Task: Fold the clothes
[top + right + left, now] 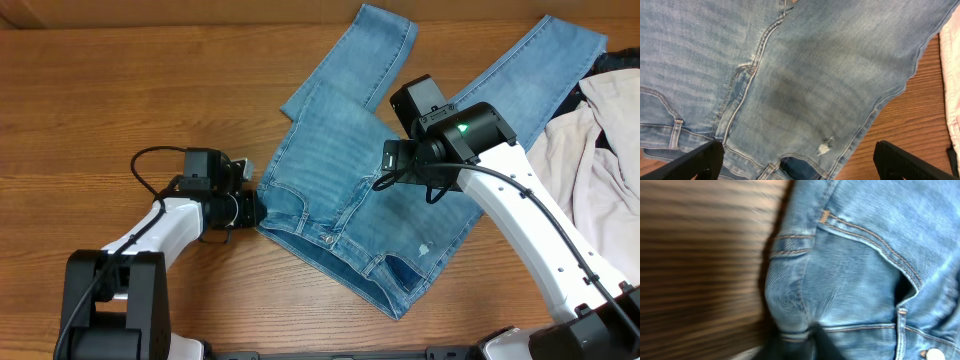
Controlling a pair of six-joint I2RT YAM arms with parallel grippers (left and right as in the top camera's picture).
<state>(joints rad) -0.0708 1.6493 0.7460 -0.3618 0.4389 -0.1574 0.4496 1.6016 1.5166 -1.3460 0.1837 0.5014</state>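
Observation:
The light blue jeans (350, 180) lie flat on the wooden table, waistband toward the front and both legs running to the back right. My left gripper (256, 208) is at the left corner of the waistband. In the left wrist view it (805, 341) is shut on the bunched denim edge (790, 295). My right gripper (400, 165) hovers over the seat of the jeans. In the right wrist view it (797, 155) is wide open and empty above the denim (805, 75), near a small torn spot (825, 148).
A cream-beige garment (600, 150) lies heaped at the right edge, with a black cloth (612, 60) behind it. Bare wooden table (120, 100) lies to the left of the jeans. The right leg of the jeans reaches the beige garment.

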